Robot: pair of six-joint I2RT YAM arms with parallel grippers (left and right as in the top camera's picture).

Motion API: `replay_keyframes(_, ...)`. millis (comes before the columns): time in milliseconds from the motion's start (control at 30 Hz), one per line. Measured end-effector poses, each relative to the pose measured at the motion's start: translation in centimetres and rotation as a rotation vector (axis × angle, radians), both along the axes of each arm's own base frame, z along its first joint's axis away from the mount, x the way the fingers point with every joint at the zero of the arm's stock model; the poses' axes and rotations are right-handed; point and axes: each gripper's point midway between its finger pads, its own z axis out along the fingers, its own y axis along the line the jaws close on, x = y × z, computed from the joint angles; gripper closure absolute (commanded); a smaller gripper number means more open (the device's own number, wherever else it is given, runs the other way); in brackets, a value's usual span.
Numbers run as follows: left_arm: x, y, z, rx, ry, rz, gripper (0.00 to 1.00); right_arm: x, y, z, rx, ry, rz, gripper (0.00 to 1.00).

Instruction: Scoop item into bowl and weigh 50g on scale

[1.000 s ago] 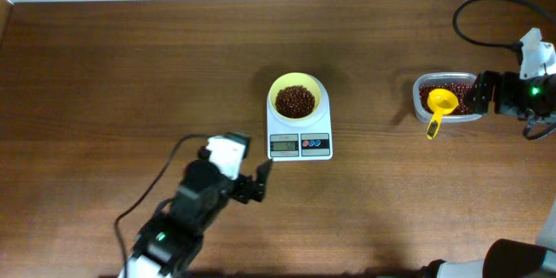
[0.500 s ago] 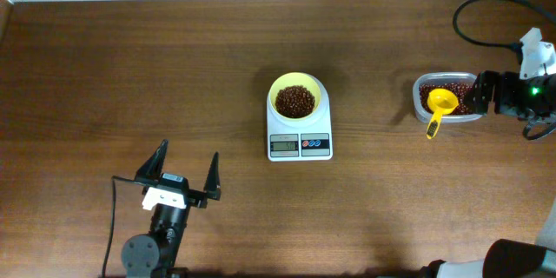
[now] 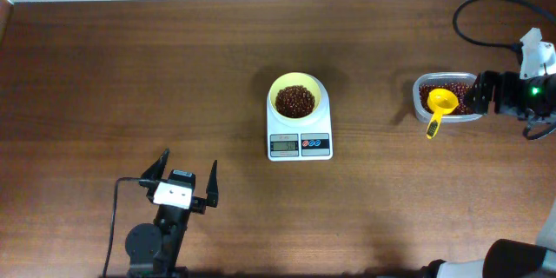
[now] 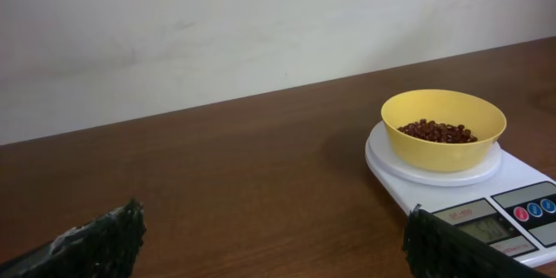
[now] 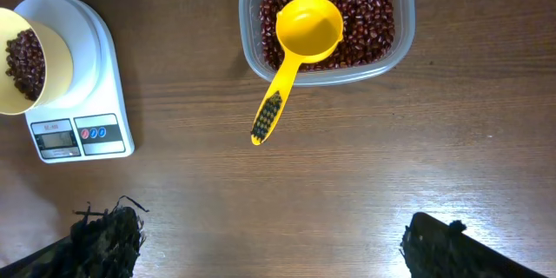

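The pale yellow bowl (image 3: 306, 82) stands on the white scale (image 3: 300, 145) at the table's middle, with a heap of reddish-brown beans (image 3: 294, 101) in it. The left wrist view shows the bowl (image 4: 434, 152) and the scale (image 4: 521, 193) at the right. My left gripper (image 3: 186, 170) is open and empty near the front edge, well to the left of the scale. My right gripper (image 3: 480, 94) is open and empty at the far right, beside the bean container. The right wrist view has the scale (image 5: 82, 95) and the bowl (image 5: 54, 61) at the left.
A clear plastic container (image 3: 419, 87) full of beans sits at the right, with a yellow scoop (image 3: 440, 102) resting in it, handle over the near rim. The right wrist view shows the scoop (image 5: 306, 28) and the container (image 5: 252, 52). A black cable (image 3: 473, 26) loops at the back right.
My left arm has drawn back from beside the scale to the front left, and its open gripper now points away from the front edge. The right arm has not moved.
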Motion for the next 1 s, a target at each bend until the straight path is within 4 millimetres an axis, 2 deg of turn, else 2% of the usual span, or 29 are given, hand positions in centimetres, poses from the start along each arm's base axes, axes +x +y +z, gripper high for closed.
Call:
replay_keyframes(200,0.12,0.74,-0.04,0.004,0.001,0.044,0.01,0.00,0.01,0.00,0.000,0.000,0.001,0.01)
replay_keyframes(1000,0.12,0.83,-0.07,0.008,0.002,0.048,0.01,0.00,0.00,0.00,0.000,0.000,0.000,0.01)
